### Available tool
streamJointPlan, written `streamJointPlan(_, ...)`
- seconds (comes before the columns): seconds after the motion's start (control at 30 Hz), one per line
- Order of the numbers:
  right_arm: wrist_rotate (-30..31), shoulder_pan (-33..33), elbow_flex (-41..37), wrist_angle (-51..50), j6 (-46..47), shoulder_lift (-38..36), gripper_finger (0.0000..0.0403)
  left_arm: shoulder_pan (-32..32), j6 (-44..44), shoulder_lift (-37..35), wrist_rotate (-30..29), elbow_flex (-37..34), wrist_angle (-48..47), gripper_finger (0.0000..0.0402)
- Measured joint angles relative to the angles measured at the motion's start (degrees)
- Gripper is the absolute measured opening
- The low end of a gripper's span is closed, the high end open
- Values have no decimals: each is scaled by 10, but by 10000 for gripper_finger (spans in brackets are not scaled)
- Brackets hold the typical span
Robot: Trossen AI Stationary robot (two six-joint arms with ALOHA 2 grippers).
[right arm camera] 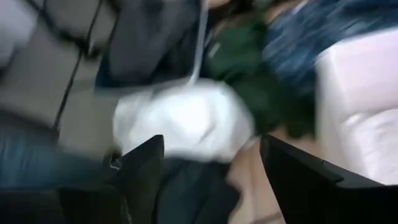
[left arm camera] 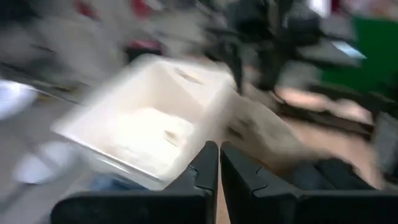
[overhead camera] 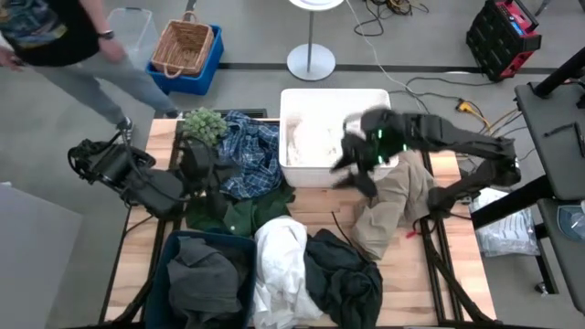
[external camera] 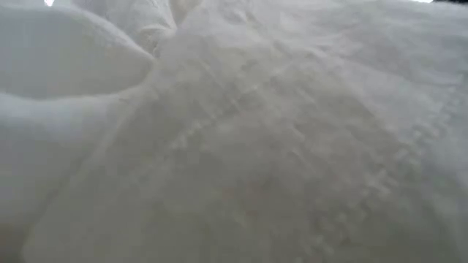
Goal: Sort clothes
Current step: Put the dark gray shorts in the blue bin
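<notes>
Clothes lie over the table: a blue-and-white plaid shirt (overhead camera: 249, 153), a dark green garment (overhead camera: 230, 212), a white garment (overhead camera: 279, 270), a dark grey garment (overhead camera: 345, 274) and a khaki garment (overhead camera: 393, 201). White cloth lies in the white bin (overhead camera: 292, 105) at the far middle. A grey garment (overhead camera: 199, 274) lies in a blue bin at the near left. My left gripper (left arm camera: 219, 168) is shut and empty, beside the plaid shirt. My right gripper (right arm camera: 211, 163) is open and empty, at the white bin's near edge above the khaki garment. White cloth (external camera: 234, 131) fills the low view.
A small green plant (overhead camera: 203, 123) stands at the far left of the table. A person (overhead camera: 55, 46) walks on the floor beyond the far left corner, near a wicker basket in a blue crate (overhead camera: 187, 50). A small round white table stands behind the bin.
</notes>
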Motion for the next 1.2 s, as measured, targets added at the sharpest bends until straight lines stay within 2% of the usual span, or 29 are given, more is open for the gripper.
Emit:
streamJointPlan(0.07, 34, 46, -10, -8, -3, 0, 245, 1, -1, 0, 68, -9, -1, 0)
streamJointPlan(0.13, 83, 86, -20, -6, -7, 6, 240, 1, -3, 1, 105, -21, -1, 0)
streamJointPlan(0.23, 146, 130, -35, 25, -7, 27, 240, 1, -3, 0, 115, -46, -2, 0)
streamJointPlan(0.3, 165, 145, -44, 67, 7, 48, 246, 1, -3, 1, 115, -63, -3, 0)
streamJointPlan(0.43, 170, 155, -45, 128, 18, 97, 267, 1, -14, 1, 111, -93, 3, 0)
streamJointPlan(0.57, 170, 164, -45, 124, 12, 141, 286, 1, -33, 0, 111, -110, 7, 0)
streamJointPlan(0.83, 123, 203, -48, -22, 31, 203, 306, 1, -54, -1, 144, -147, 7, 0)
streamJointPlan(0.97, 95, 228, -63, -51, 46, 215, 304, 1, -63, -1, 145, -167, 7, 0)
streamJointPlan(1.2, 94, 253, -148, -34, 103, 197, 295, 1, -83, -2, 161, -186, 7, 0)
